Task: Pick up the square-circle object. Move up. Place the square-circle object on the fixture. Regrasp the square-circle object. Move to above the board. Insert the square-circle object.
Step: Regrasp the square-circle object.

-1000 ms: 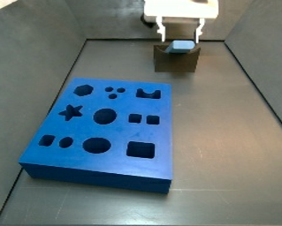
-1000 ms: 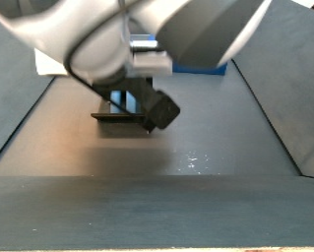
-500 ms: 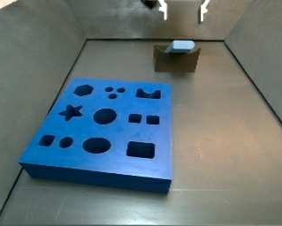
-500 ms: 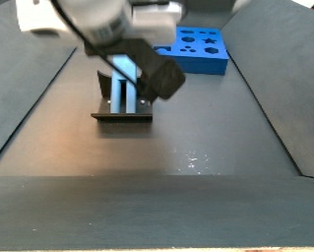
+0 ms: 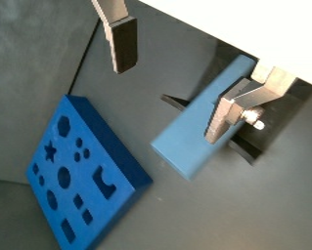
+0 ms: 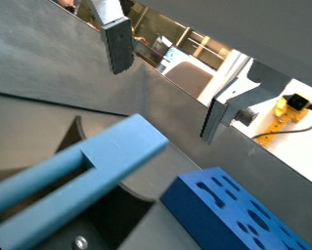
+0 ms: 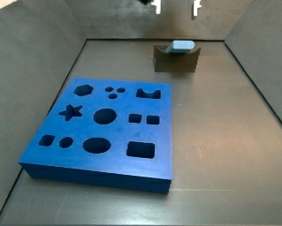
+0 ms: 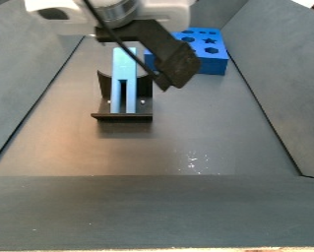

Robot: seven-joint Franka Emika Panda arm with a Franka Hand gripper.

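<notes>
You see the two-finger gripper [image 5: 185, 83] raised above the dark olive-brown fixture [image 7: 175, 59], its silver plates spread apart and holding nothing. The pale light-blue square-circle object [image 8: 126, 81] leans in the fixture, well below the dark pads [image 6: 117, 47]. The large bright-blue board [image 7: 102, 132] with its cut-out holes lies apart on the floor.

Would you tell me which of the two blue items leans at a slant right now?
The pale-blue square-circle object leans at a slant in the dark fixture; the bright-blue board lies flat. The open gripper hangs above.
</notes>
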